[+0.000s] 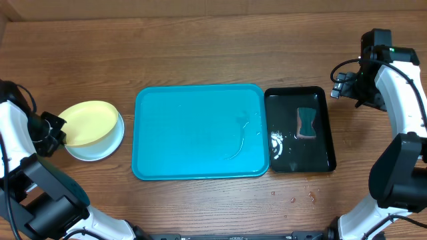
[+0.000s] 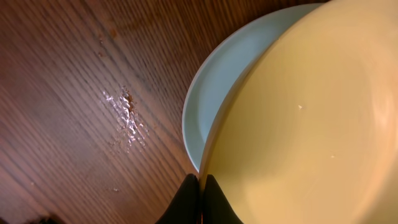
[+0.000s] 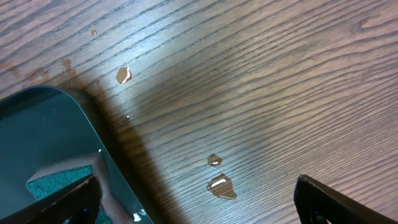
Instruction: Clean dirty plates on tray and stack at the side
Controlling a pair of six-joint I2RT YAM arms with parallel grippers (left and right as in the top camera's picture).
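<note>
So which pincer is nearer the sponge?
Right. The right pincer hovers open beside the black tray holding the sponge; the left pincer grips the lime plate beyond the turquoise tray.

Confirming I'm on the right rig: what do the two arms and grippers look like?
Both the left arm and right arm have white links, bulky black joints and looping black cables. A small green light glows on the right arm. The left gripper and right gripper have black fingers.
</note>
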